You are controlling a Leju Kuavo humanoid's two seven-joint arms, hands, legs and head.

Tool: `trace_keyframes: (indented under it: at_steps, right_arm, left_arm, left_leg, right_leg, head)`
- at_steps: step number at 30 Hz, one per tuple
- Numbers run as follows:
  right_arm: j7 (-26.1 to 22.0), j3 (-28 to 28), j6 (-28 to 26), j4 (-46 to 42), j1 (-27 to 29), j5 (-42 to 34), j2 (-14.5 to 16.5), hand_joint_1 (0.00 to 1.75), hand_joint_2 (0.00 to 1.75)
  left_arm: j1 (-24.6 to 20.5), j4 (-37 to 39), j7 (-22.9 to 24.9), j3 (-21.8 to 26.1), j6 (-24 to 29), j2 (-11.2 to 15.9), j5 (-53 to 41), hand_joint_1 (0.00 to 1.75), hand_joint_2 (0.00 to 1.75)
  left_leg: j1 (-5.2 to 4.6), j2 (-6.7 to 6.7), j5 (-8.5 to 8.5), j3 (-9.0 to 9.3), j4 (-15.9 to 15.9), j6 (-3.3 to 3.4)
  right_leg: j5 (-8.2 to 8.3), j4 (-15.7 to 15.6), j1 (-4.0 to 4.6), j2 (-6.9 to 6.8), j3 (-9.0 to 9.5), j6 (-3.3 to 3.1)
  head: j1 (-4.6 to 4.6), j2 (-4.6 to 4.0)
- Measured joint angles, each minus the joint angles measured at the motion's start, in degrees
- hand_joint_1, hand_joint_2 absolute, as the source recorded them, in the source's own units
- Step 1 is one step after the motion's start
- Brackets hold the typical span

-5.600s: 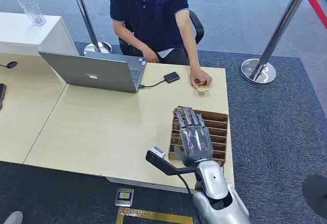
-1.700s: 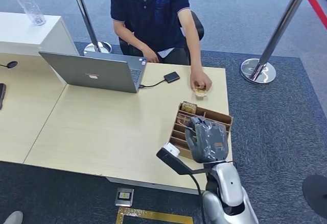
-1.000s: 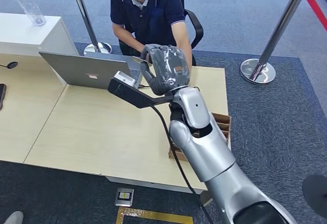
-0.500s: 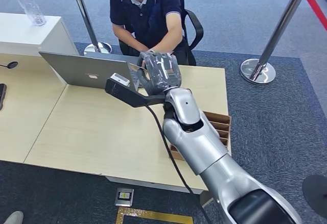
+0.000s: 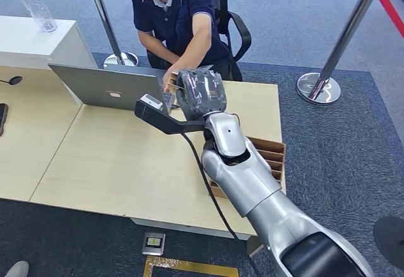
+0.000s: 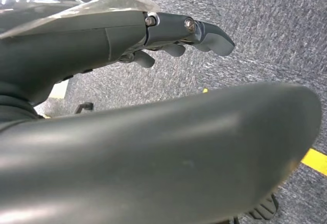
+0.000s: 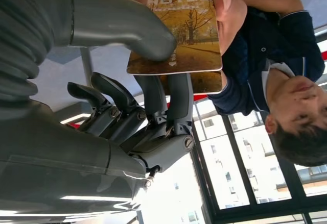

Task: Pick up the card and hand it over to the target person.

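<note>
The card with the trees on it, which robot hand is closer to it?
Right. The right hand pinches the card, which a person's hand also holds. The left hand hangs over the carpet.

Wooden table (image 5: 119, 157), laptop (image 5: 112, 88), cardboard organizer (image 5: 271, 154)

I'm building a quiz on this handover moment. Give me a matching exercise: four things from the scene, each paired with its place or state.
Things:
1. card
2. right hand
3. laptop
4. cardboard organizer

States:
A. open on the table
B. pinches the card
C. on the table under the right arm
D. held by robot and person at once

Pairs: 1-D, 2-B, 3-A, 4-C
</note>
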Motion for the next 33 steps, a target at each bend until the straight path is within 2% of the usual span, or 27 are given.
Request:
trace_keyframes:
  at_steps: [3, 5, 7, 9, 14, 18, 20, 22, 25, 27, 29, 31, 33]
  right_arm:
    - [-0.19, -2.74, -1.25, -0.39, 0.55, 1.30, -0.03, 1.71, 1.75]
    - [-0.71, -4.12, -2.56, -1.50, 1.30, 1.38, -0.06, 1.06, 1.75]
    - [-2.28, -5.86, -4.43, -4.08, 2.92, 0.59, -0.17, 0.22, 1.75]
    - [-4.54, -7.54, -6.08, -9.54, 6.16, -0.39, -0.77, 0.00, 1.75]
    - [-6.30, -9.95, -4.18, -36.04, 21.72, 1.25, -5.86, 0.00, 1.75]
    - [-8.55, -13.80, -5.76, -59.99, 40.23, -0.25, -11.64, 0.00, 1.75]
    - [-7.56, -17.39, -6.39, -67.56, 48.00, 2.11, -13.15, 0.00, 1.75]
    - [-5.99, -21.67, -6.67, -71.21, 53.60, 4.57, -12.98, 0.00, 1.75]
    - [-2.62, -31.24, -5.91, -73.14, 62.09, 5.29, -10.51, 0.00, 1.75]
    - [-3.36, -39.47, -6.12, -71.10, 66.58, 4.07, -8.34, 0.00, 1.75]
    - [-4.88, -48.59, -5.57, -65.90, 67.88, 2.90, -5.64, 0.00, 1.75]
    - [-6.17, -57.55, -4.25, -57.75, 65.85, 2.98, -3.61, 0.00, 1.75]
    - [-7.61, -66.96, -3.82, -42.73, 60.92, 4.70, -4.42, 0.00, 0.87]
  left_arm:
    - [-0.03, 0.00, 0.10, -0.28, 0.03, 0.08, -0.27, 0.00, 0.00]
    - [-0.04, -0.03, 0.11, -0.21, 0.01, 0.16, -0.20, 0.00, 0.00]
    - [-0.02, -0.06, 0.03, 0.18, 0.07, 0.18, 0.22, 0.00, 0.00]
    - [0.07, -0.10, -0.13, 0.84, 0.29, 0.10, 0.90, 0.00, 0.00]
    - [0.45, -0.13, -0.24, 2.11, 0.87, -0.36, 2.14, 0.00, 0.00]
    - [0.69, -0.24, 0.49, 3.15, 1.45, -0.87, 3.06, 0.00, 0.00]
    - [0.73, -0.30, 0.49, 3.39, 1.55, -0.96, 3.31, 0.00, 0.00]
    - [0.68, -0.38, 0.40, 3.60, 1.63, -0.96, 3.59, 0.00, 0.00]
    - [0.57, -0.50, -0.06, 3.99, 1.71, -0.81, 4.30, 0.00, 0.00]
    - [0.56, -0.53, -0.31, 4.11, 1.57, -0.67, 4.50, 0.00, 0.00]
    - [0.64, -0.54, -0.29, 4.19, 1.42, -0.65, 4.51, 0.00, 0.00]
    - [0.77, -0.55, -0.18, 4.12, 1.37, -0.78, 4.41, 0.00, 0.00]
    - [0.84, -0.54, -0.11, 3.96, 1.38, -0.93, 4.22, 0.00, 0.00]
  left_leg:
    - [0.00, -0.02, 0.01, -0.02, 0.01, 0.01]
    - [0.00, -0.02, 0.02, -0.02, 0.01, 0.01]
    - [0.00, 0.00, 0.03, -0.05, 0.00, 0.02]
    - [0.01, 0.00, 0.02, 0.00, -0.03, 0.01]
    - [0.04, -0.13, 0.00, 0.08, -0.10, 0.02]
    - [0.05, -0.41, 0.01, 0.08, -0.17, 0.06]
    - [0.06, -0.56, -0.03, 0.10, -0.17, 0.08]
    - [0.03, -0.57, -0.11, 0.05, -0.11, 0.13]
    - [-0.01, -0.58, -0.19, 0.02, -0.11, 0.17]
    - [-0.01, -0.64, -0.21, 0.06, -0.14, 0.18]
    - [0.00, -0.64, -0.23, 0.12, -0.16, 0.17]
    - [-0.01, -0.58, -0.20, 0.15, -0.20, 0.18]
    - [0.00, -0.45, -0.19, 0.21, -0.25, 0.19]
  right_leg:
    - [0.01, 0.00, 0.00, -0.03, -0.01, 0.01]
    - [0.01, -0.01, 0.00, -0.02, -0.01, 0.01]
    - [0.03, -0.02, 0.01, -0.02, -0.03, 0.01]
    - [0.02, -0.05, 0.01, -0.02, 0.01, 0.01]
    - [-0.01, -0.18, 0.04, -0.14, 0.15, 0.01]
    - [-0.05, -0.35, 0.05, -0.42, 0.29, 0.04]
    - [-0.12, -0.43, 0.06, -0.53, 0.37, 0.07]
    - [-0.18, -0.40, 0.03, -0.50, 0.32, 0.10]
    - [-0.20, -0.39, 0.00, -0.49, 0.27, 0.10]
    - [-0.22, -0.44, 0.00, -0.56, 0.33, 0.12]
    - [-0.23, -0.48, 0.01, -0.54, 0.37, 0.14]
    - [-0.21, -0.52, 0.00, -0.48, 0.38, 0.16]
    - [-0.15, -0.58, 0.00, -0.36, 0.42, 0.19]
  head:
    - [0.00, 0.00]
    - [0.00, 0.00]
    - [0.00, 0.00]
    - [0.00, 0.00]
    - [0.00, 0.00]
    - [0.00, 0.00]
    - [0.00, 0.00]
    - [0.00, 0.00]
    - [0.00, 0.00]
    - [0.00, 0.00]
    - [0.00, 0.00]
    - [0.00, 0.00]
    - [0.00, 0.00]
